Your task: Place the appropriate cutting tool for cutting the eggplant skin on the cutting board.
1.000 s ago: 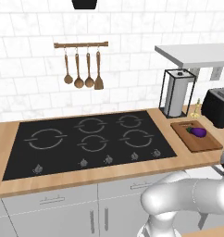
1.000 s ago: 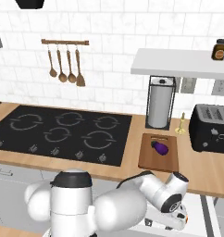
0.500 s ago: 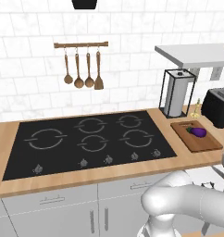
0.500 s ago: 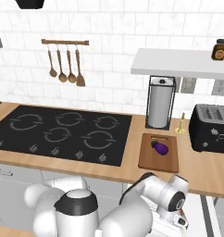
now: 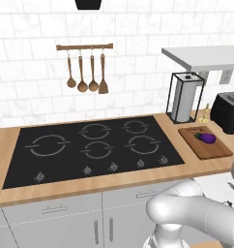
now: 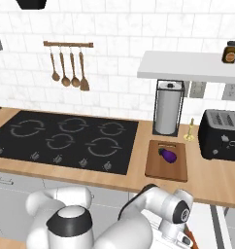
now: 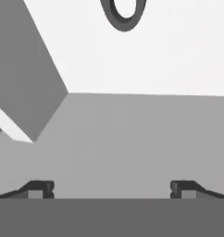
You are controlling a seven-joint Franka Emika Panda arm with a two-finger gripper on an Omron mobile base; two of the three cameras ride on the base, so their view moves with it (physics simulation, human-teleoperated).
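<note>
The eggplant (image 5: 206, 138) (image 6: 168, 154) lies on the reddish-brown cutting board (image 5: 213, 149) (image 6: 160, 168), on the counter to the right of the cooktop. My arm bends down in front of the cabinets, below the counter edge at the right. In the hand view my gripper (image 7: 112, 187) is open, its fingertips (image 7: 40, 187) far apart with nothing between them, facing the open drawer's white bottom and grey side. A dark ring (image 7: 123, 14) shows at that view's top edge; I cannot tell what it belongs to. No cutting tool can be made out.
A black cooktop (image 5: 90, 145) takes up the counter's middle. Behind the board stand a paper towel holder (image 5: 185, 97) and a black toaster (image 5: 228, 112). Wooden utensils (image 5: 85, 72) hang on the wall. A jar (image 6: 229, 51) sits on the shelf. A small orange-red thing (image 6: 186, 239) lies by the hand.
The arm has sunk lower and further right below the counter edge. The jaws have stayed open. Eggplant and board have not moved.
</note>
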